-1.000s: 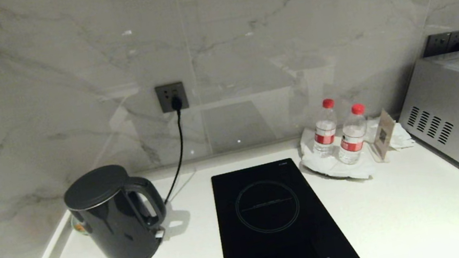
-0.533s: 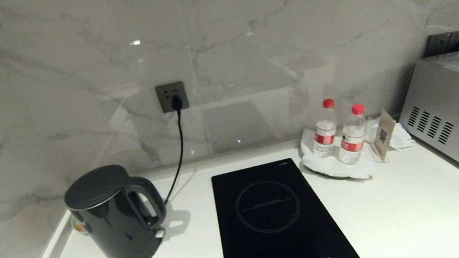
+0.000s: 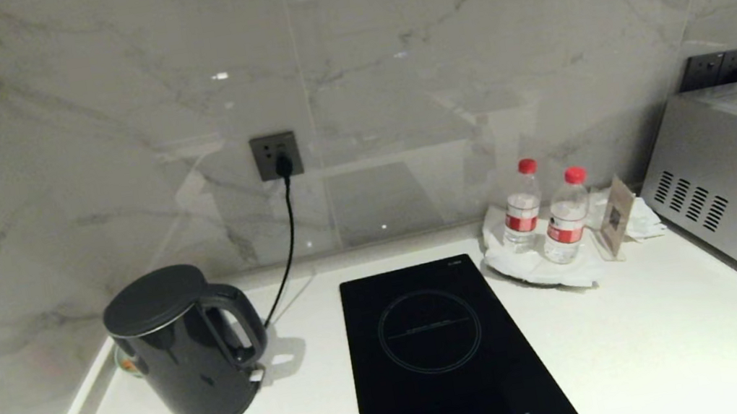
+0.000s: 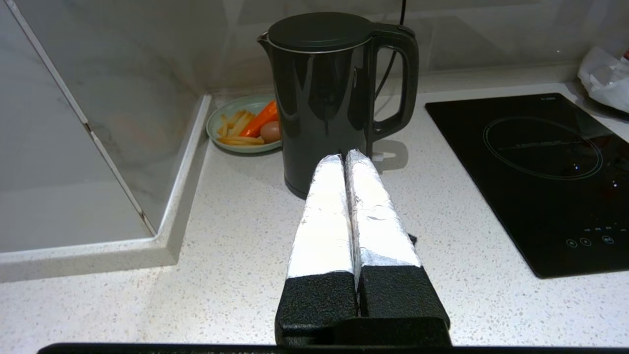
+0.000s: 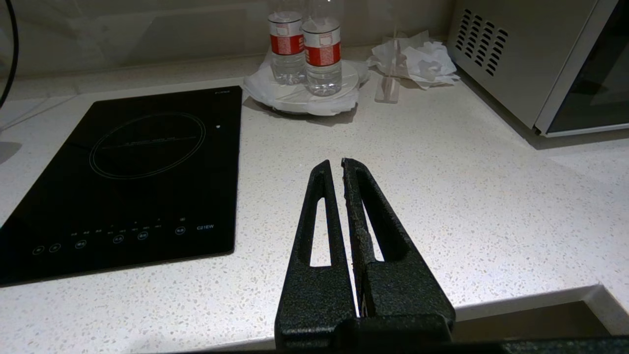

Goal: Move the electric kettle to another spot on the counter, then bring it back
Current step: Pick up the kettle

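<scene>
The left gripper (image 4: 345, 156) is hanging clenched and empty just short of the electric kettle (image 4: 327, 93), which is standing upright on the counter (image 4: 236, 246) in the corner, handle facing the cooktop (image 4: 535, 167). The right gripper (image 5: 334, 167) is resting pressed together over bare counter. The cooktop panel is showing "C21EW"; two water bottles (image 5: 307, 46) are wearing red labels, their print unreadable.
</scene>
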Controlling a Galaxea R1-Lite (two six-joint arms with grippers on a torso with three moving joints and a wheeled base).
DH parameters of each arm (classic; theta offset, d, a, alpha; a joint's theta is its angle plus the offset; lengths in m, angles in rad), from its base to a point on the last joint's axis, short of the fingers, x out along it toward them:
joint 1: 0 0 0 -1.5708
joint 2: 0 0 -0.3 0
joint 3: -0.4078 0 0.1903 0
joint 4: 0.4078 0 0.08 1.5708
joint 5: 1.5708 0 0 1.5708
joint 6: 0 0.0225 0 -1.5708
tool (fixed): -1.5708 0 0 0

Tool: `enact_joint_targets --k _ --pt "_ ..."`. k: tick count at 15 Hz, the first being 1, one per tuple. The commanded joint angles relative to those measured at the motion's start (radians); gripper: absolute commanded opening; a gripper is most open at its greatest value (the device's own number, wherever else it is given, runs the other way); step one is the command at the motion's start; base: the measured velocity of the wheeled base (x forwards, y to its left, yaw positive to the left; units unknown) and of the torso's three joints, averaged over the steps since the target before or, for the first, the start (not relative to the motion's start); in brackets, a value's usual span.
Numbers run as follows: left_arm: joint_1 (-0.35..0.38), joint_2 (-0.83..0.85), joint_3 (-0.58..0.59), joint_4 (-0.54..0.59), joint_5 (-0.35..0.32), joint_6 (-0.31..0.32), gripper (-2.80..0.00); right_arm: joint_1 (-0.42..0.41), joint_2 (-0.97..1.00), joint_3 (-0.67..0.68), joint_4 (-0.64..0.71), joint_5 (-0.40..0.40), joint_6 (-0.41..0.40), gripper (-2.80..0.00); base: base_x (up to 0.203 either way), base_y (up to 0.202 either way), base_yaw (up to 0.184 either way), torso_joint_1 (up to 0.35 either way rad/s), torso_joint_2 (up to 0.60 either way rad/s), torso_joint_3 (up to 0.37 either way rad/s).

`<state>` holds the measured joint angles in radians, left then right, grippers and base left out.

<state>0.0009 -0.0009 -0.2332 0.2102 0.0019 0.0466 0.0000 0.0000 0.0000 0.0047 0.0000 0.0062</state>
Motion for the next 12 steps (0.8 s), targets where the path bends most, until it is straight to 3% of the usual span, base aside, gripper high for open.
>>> enact_joint_targets --k 1,5,7,12 --pt "0.001 0.001 0.000 0.001 -0.004 0.008 -2.80 0.000 0.000 0.000 0.000 0.000 0.000 -2.80 0.000 0.000 0.000 0.000 0.00 0.000" --pt "0.001 0.001 0.136 -0.032 0.005 0.004 -2.80 0.000 0.000 0.000 0.000 0.000 0.000 -2.80 0.000 0.000 0.000 0.000 0.00 0.000" --pt "0.000 0.001 0.213 -0.197 0.002 -0.013 -2.80 0.000 0.000 0.000 0.000 0.000 0.000 -2.80 0.000 0.000 0.000 0.000 0.00 0.000" --pt "-0.001 0.002 0.221 -0.198 0.001 -0.022 -2.80 0.000 0.000 0.000 0.000 0.000 0.000 -2.80 0.000 0.000 0.000 0.000 0.00 0.000"
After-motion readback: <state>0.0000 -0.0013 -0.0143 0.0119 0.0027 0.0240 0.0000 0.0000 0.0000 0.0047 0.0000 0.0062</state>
